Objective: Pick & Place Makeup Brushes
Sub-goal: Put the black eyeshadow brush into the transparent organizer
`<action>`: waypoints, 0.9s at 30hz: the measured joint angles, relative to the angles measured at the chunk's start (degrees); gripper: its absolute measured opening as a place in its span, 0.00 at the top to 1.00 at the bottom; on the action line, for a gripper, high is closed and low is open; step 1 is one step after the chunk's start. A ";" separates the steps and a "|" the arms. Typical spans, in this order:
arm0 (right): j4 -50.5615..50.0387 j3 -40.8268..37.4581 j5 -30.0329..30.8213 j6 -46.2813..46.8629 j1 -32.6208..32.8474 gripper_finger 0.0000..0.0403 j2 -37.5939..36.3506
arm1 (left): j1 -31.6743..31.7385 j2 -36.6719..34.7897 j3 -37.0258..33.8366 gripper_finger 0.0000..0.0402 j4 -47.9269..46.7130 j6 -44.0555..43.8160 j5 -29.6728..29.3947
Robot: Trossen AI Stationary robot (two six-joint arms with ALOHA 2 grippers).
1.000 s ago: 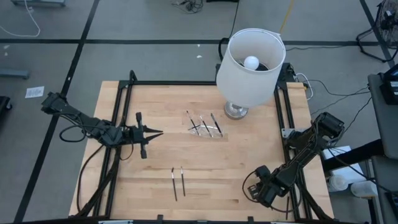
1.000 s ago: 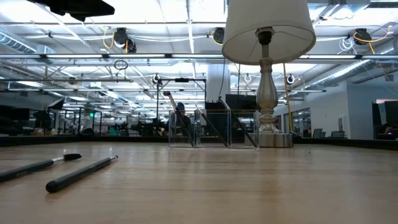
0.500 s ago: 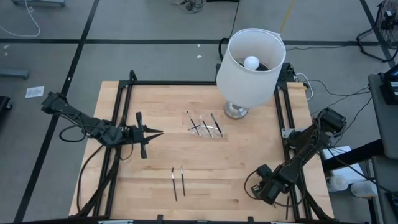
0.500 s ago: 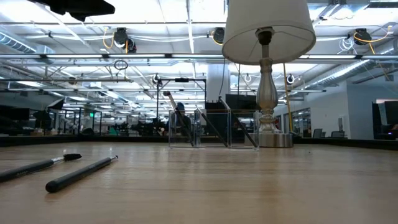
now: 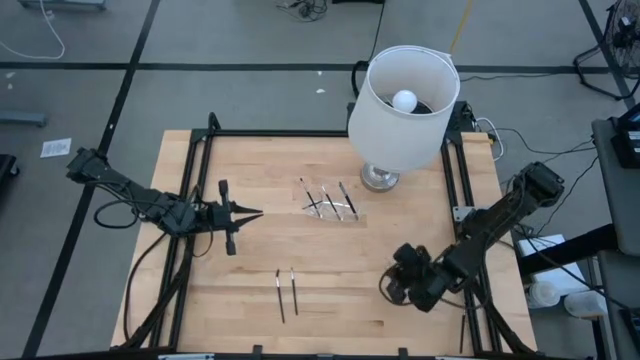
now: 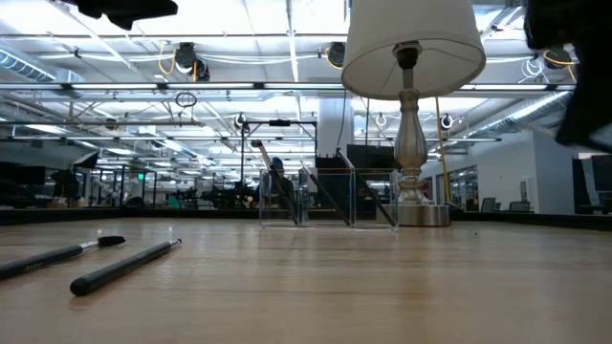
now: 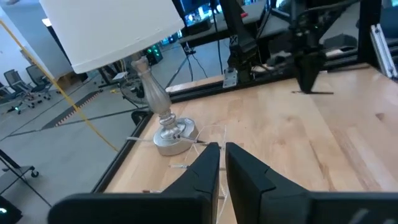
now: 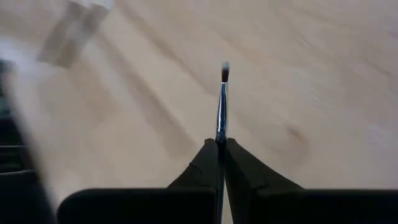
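Note:
Two thin dark makeup brushes (image 5: 286, 293) lie flat side by side on the wooden table near its near edge; the low view shows them as brushes (image 6: 122, 267) at the left. Several more stand leaning in a clear organizer (image 5: 331, 204) by the lamp base. My right gripper (image 5: 388, 289) hovers right of the two lying brushes and is shut on another brush (image 8: 221, 106). My left gripper (image 5: 250, 213) waits shut above the table's left half, pointing toward the organizer (image 7: 208, 134). My right gripper pinches the brush's handle (image 8: 220, 138) between its two fingertips (image 8: 208, 152). The brush runs on along the fingers, and its silver ferrule and bristle tip (image 8: 224, 70) stick out ahead. It is lifted clear of the table.
A tall lamp with a white shade (image 5: 403, 93) and a metal base (image 5: 380, 178) stands at the far right, just beyond the organizer. Black frame rails (image 5: 196, 200) run along the table's left and right sides. Bare wood lies between the lying brushes and the organizer.
My right gripper has moved from the table's near right corner toward the left and a little toward the far edge, and has closed on its brush; its arm now shows at the upper right of the low view. The left arm and the brushes on the table have kept still.

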 joint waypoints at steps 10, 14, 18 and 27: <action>25.77 0.14 17.67 -45.63 -5.72 1.00 -0.17 | 0.00 0.01 0.00 0.91 8.41 2.09 19.32; 37.94 -0.10 18.12 -63.67 -8.12 1.00 0.61 | -0.04 1.25 0.00 0.91 11.57 2.84 25.85; 49.69 -0.14 17.23 -76.39 -9.91 1.00 1.77 | 0.07 5.78 0.00 0.91 15.67 2.03 25.23; 63.19 -0.17 8.69 -86.42 -13.19 1.00 5.50 | -0.13 19.47 -0.02 0.91 32.55 5.43 25.10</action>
